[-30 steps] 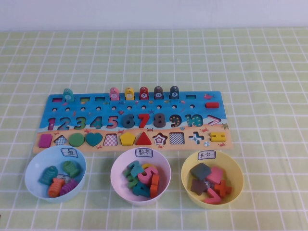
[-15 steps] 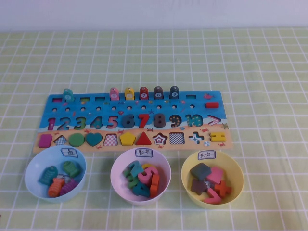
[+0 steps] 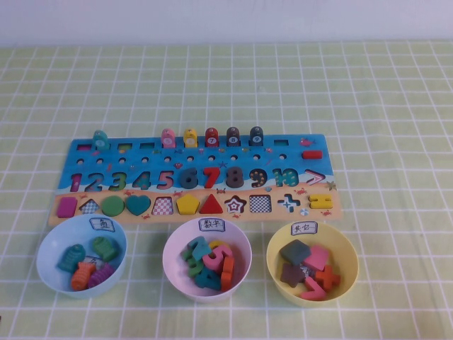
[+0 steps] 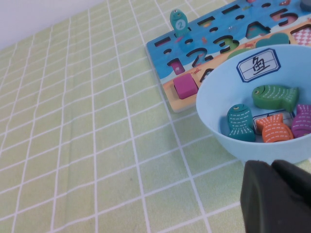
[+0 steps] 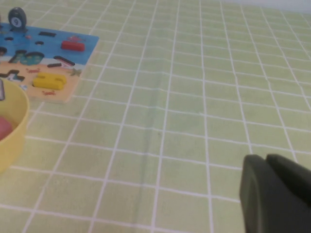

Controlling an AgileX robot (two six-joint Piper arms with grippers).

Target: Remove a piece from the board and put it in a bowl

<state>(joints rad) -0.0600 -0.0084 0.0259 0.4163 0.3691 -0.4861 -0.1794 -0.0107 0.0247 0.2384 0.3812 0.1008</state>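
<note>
High view | orange piece point(image 3: 83, 275) lies in my blue bowl point(image 3: 49, 244) among other fish | left gripper point(image 4: 277, 199) beside that bowl, fingers pressed together | right gripper point(image 5: 274, 194) over bare table point(image 5: 184, 121), fingers together.

All I see of my left gripper point(image 4: 278, 196) is a matte black, rounded block split by a thin seam. My right gripper point(image 5: 274, 191) looks the same: dark, smooth-edged plastic with one narrow groove, no markings or cables visible
</note>
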